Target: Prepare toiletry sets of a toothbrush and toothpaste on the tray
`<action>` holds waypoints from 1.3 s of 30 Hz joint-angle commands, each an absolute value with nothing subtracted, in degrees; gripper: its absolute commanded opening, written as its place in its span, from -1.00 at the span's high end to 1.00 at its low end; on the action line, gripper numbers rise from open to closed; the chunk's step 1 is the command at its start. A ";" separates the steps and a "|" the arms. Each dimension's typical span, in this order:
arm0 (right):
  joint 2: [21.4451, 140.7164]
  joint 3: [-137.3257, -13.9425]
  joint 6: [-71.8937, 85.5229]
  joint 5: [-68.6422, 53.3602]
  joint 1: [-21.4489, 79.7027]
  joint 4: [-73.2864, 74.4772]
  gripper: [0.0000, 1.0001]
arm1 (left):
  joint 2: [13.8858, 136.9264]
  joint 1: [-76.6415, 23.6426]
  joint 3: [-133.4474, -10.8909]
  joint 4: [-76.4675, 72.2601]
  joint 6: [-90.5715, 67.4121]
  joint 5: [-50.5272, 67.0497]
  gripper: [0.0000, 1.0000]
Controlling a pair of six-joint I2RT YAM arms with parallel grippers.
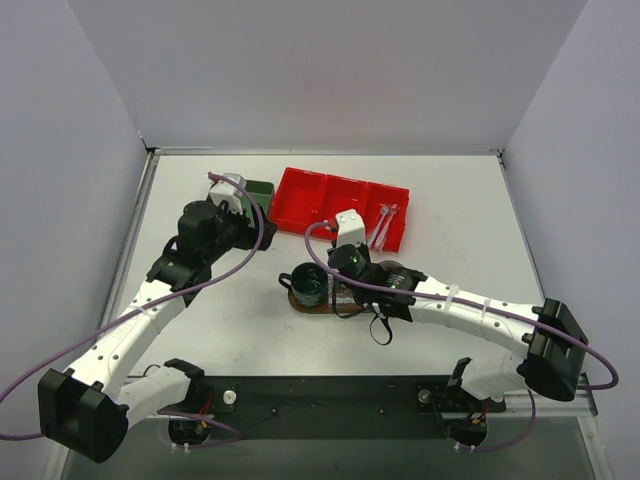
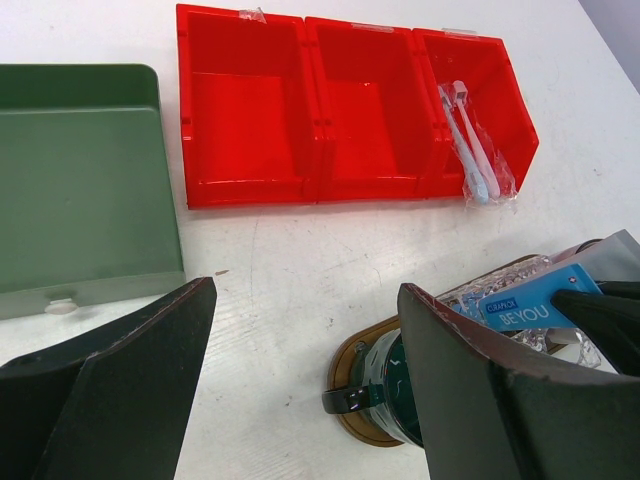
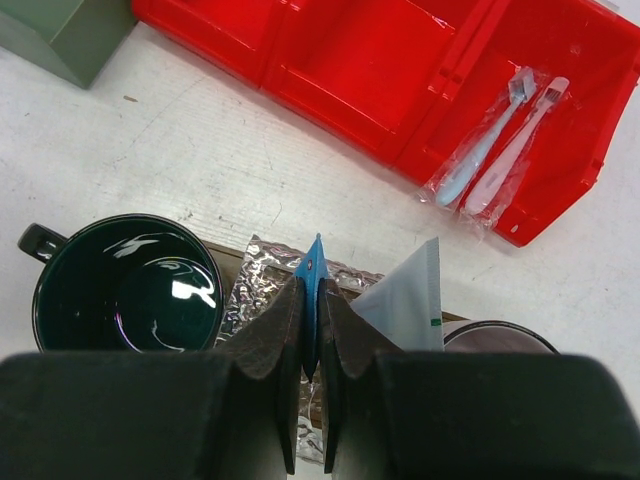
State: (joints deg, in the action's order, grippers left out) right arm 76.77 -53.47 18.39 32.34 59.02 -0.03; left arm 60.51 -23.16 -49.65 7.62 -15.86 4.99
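Note:
My right gripper (image 3: 312,290) is shut on the upright edge of a blue toothpaste pack (image 3: 316,262), held over the tray (image 3: 222,252). Crinkled silver foil (image 3: 255,285) lies under the jaws, and a white tube (image 3: 410,300) stands just right of them. The dark green mug (image 1: 308,287) sits empty on the tray's left end (image 1: 298,303). The pink mug's rim (image 3: 500,335) shows at the right. Two wrapped toothbrushes (image 2: 470,145) lie in the red bin's right compartment. My left gripper (image 2: 305,340) hangs open and empty over bare table, beside the green box (image 2: 80,180).
The red three-compartment bin (image 1: 345,205) stands behind the tray, its left and middle compartments empty. The green box (image 1: 262,190) sits at the bin's left end. The right arm (image 1: 470,310) stretches across the near right of the table.

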 commanded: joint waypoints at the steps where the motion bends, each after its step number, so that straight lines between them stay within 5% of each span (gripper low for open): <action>1: 77.52 -53.26 19.86 35.33 59.50 -2.81 1.00 | 59.85 -23.38 -52.03 5.98 -15.21 5.45 -0.68; 6: 77.78 -53.52 20.13 35.33 59.50 -2.29 0.96 | 59.85 -23.38 -51.94 5.89 -15.21 5.45 -0.68; 30: 73.57 -57.48 18.02 33.49 61.08 1.30 -0.19 | 58.98 -23.73 -51.94 6.24 -14.50 4.31 -0.68; 39: 68.39 -63.36 16.52 23.30 61.26 6.32 -0.25 | 57.92 -23.99 -51.51 6.33 -12.92 2.11 -0.68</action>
State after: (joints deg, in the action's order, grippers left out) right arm 72.88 -58.83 17.28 28.12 60.86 3.77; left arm 59.79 -23.64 -49.65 7.62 -14.57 4.10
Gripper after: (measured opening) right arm 0.623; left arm 0.839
